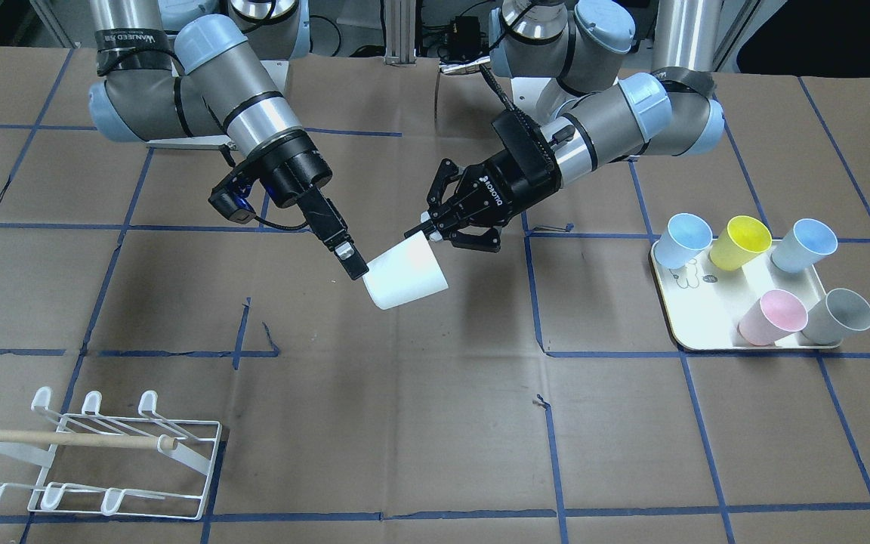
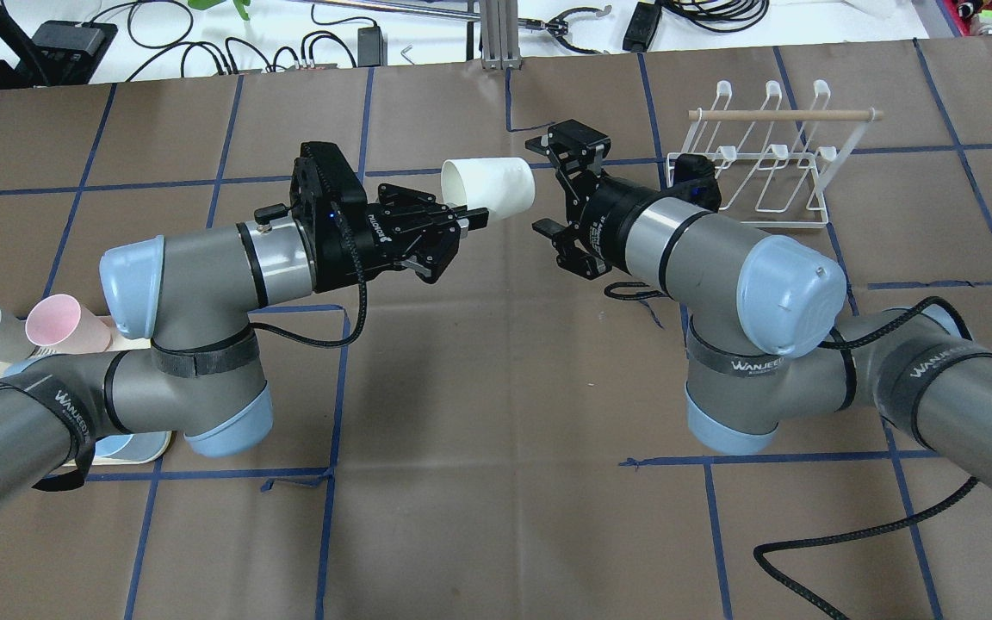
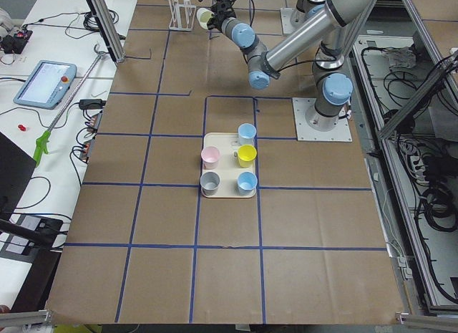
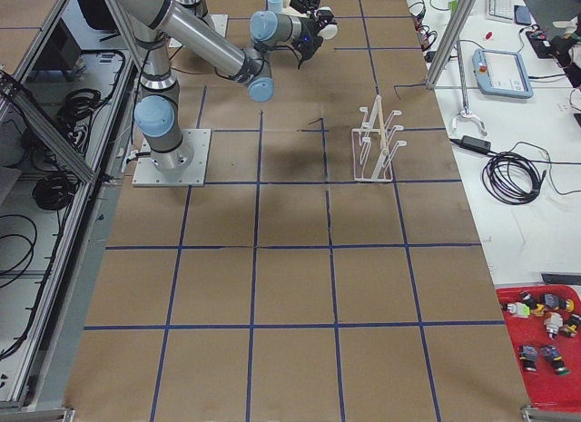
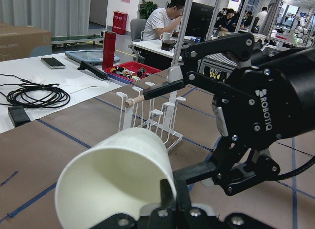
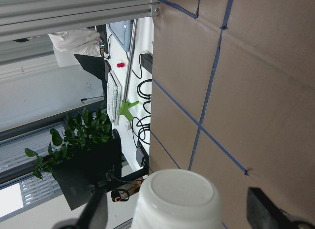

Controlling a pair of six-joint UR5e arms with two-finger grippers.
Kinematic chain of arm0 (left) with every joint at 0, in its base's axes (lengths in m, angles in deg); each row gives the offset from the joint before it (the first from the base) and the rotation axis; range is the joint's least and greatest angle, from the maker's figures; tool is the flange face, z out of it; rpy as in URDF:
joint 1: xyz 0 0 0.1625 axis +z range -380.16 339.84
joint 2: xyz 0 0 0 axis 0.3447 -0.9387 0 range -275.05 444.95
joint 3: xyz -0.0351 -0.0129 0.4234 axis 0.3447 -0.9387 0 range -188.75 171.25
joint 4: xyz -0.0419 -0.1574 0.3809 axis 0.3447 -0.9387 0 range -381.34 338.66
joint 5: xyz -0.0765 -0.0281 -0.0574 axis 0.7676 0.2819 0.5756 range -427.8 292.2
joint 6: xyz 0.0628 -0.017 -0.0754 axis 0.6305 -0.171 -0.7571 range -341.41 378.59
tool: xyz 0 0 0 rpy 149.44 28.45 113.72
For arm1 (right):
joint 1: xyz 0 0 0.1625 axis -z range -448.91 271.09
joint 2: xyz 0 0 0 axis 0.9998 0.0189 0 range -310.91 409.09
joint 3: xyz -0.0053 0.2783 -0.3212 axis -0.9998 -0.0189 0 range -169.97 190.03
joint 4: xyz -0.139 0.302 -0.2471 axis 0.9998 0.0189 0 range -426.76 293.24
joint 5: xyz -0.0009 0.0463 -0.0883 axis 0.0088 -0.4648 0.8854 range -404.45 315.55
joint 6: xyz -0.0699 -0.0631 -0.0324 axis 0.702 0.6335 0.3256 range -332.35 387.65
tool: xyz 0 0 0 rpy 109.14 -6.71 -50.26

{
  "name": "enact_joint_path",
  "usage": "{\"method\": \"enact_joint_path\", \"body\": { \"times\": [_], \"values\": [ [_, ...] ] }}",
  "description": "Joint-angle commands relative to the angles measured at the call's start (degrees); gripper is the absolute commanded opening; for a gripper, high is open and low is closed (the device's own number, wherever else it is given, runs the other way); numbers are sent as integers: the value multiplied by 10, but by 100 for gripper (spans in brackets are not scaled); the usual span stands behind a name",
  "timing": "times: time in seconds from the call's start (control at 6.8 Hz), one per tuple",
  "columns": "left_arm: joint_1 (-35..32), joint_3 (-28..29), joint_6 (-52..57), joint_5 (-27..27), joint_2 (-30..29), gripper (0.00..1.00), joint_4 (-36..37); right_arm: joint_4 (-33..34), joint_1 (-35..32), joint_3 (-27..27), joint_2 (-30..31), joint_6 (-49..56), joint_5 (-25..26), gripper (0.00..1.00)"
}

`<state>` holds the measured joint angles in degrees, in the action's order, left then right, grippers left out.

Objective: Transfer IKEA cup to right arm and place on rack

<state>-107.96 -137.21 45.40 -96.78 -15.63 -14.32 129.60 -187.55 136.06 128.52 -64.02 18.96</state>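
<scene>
A white IKEA cup [image 2: 489, 187] hangs on its side above the table's middle, mouth toward the left arm. My left gripper [image 2: 464, 220] is shut on its rim, with one finger inside the mouth in the left wrist view [image 5: 170, 197]. My right gripper [image 2: 545, 185] is open, its fingers straddling the cup's base without touching it. The right wrist view shows the base [image 6: 179, 199] between the spread fingers [image 6: 261, 212]. The front view shows the cup [image 1: 405, 276] and one right finger [image 1: 344, 253]. The white wire rack [image 1: 103, 453] stands empty at the right arm's far side [image 2: 763, 172].
A cream tray [image 1: 699, 344] on the left arm's side holds several coloured cups, among them a yellow one [image 1: 739, 242] and a pink one [image 1: 773, 317]. A black cable [image 2: 815, 585] hangs in the air from the right arm.
</scene>
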Motion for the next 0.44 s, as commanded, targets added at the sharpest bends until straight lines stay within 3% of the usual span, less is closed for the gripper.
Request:
{"method": "enact_joint_path", "body": {
  "times": [0.0, 0.29],
  "values": [
    [1, 1, 0, 0, 1, 1, 0, 0, -21, -10, -4, -18, 19, 98],
    [1, 1, -4, 0, 3, 1, 0, -1, -23, -19, -8, -21, 21, 98]
  ]
}}
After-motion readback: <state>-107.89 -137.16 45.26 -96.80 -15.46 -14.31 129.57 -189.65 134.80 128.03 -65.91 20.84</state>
